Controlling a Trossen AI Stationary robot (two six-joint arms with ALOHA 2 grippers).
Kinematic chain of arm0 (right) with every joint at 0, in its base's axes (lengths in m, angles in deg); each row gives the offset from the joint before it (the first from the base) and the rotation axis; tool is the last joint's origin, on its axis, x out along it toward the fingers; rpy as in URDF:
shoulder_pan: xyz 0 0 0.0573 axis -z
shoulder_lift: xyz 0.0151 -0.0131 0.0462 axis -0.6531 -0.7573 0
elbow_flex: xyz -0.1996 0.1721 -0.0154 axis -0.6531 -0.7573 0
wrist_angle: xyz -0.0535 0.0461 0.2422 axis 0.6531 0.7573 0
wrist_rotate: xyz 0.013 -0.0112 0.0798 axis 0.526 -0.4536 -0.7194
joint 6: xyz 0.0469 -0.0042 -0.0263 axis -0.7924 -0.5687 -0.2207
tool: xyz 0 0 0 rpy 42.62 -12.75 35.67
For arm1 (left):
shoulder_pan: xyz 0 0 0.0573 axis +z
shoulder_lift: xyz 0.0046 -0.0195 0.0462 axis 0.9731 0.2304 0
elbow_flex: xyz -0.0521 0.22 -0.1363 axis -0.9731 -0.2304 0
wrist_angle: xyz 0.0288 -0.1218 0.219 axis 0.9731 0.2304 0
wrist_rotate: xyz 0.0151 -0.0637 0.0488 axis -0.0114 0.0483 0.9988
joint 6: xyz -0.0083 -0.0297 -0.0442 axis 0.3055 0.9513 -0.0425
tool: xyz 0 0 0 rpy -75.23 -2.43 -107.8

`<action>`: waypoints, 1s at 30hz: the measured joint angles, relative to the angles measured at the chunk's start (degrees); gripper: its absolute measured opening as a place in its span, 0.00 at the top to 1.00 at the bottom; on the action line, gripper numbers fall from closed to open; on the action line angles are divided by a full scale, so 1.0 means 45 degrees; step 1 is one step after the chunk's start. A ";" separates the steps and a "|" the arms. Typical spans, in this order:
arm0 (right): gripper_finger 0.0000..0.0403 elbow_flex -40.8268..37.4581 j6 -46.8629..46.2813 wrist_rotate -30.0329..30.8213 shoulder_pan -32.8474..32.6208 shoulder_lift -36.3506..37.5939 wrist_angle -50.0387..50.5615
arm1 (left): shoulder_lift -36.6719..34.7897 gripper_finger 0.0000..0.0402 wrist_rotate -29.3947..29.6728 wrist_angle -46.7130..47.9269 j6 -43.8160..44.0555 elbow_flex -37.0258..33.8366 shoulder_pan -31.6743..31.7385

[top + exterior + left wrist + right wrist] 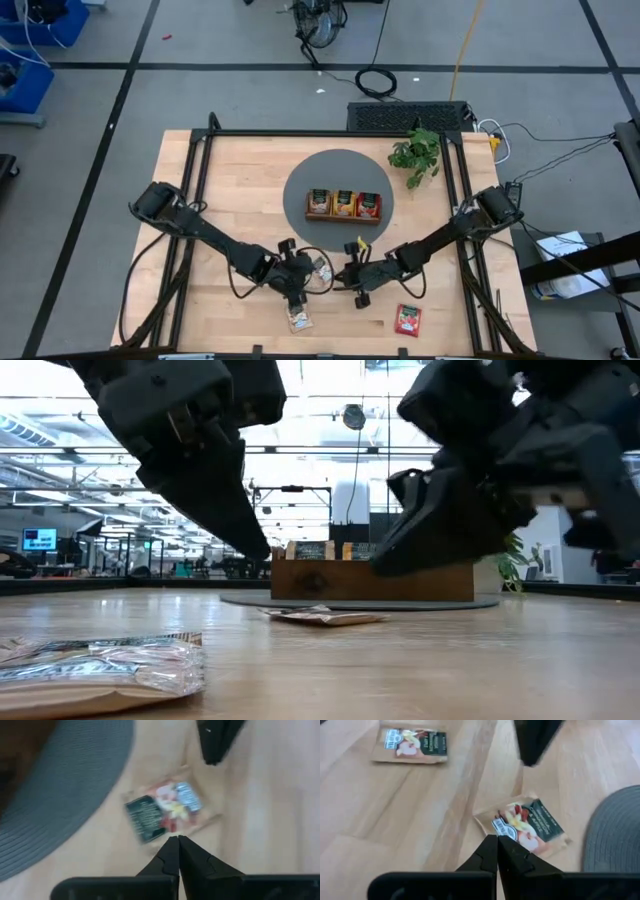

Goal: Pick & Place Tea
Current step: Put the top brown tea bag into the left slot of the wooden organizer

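A cream sachet with a dark green top (320, 268) lies flat on the wood between my two grippers; it also shows in the left wrist view (165, 812), the right wrist view (526, 826) and the low view (325, 617). My left gripper (177, 838) is shut and hovers just left of it. My right gripper (496, 838) is shut and hovers just right of it. A second cream sachet (299, 318) lies near the table's near edge. A red sachet (408, 318) lies to its right. More sachets stand in the wooden tray (344, 218).
The tray sits on a round grey mat (300, 180) at mid-table. A small green plant (416, 152) stands at the far right. Black frame rails (200, 150) run along the table's sides. Bare wood lies along the left and near right.
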 joint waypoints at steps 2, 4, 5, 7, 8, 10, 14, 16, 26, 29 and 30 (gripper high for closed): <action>1.00 0.0004 0.0031 -0.0038 0.0015 -0.0089 -0.0104 | -0.0056 0.99 0.0165 0.0217 0.0065 -0.0010 0.0059; 1.00 0.0025 0.0198 -0.0358 0.0111 -0.0279 -0.0590 | -0.0071 0.98 0.0135 0.0561 0.0057 0.0010 0.0147; 1.00 0.0033 0.0229 -0.0376 0.0149 -0.0372 -0.0599 | -0.0071 0.97 0.0103 0.0814 0.0055 0.0002 0.0229; 1.00 0.0009 0.0242 -0.0354 0.0293 -0.0582 -0.0517 | -0.0066 0.95 0.0116 0.0971 0.0067 -0.0015 0.0392; 1.00 0.0009 0.0242 -0.0357 0.0383 -0.0681 -0.0582 | -0.0066 0.94 0.0148 0.0945 0.0062 -0.0015 0.0476; 1.00 0.0009 0.0237 -0.0393 0.0513 -0.0696 -0.0600 | -0.0066 0.93 0.0162 0.0871 -0.0057 -0.0015 0.0617; 1.00 0.0023 0.0225 -0.1046 0.0622 -0.0666 -0.0630 | -0.0066 0.92 -0.0166 0.0921 -0.0330 -0.0015 0.0893; 1.00 0.0019 0.0258 -0.1069 0.0631 -0.0666 -0.0531 | -0.0066 0.92 -0.0495 0.0876 -0.0345 -0.0015 0.1069; 1.00 -0.0020 0.0934 -0.1026 0.0767 -0.0662 0.0497 | -0.0066 0.81 -0.1289 0.0041 -0.0677 -0.0010 0.1577; 1.00 -0.0079 0.1026 -0.1021 0.0767 -0.0656 0.0445 | -0.0066 0.71 -0.1292 0.0047 -0.0727 -0.0010 0.1707; 1.00 -0.0079 0.1068 -0.1017 0.0767 -0.0652 0.0473 | -0.0059 0.68 -0.1296 0.0051 -0.0717 -0.0010 0.1767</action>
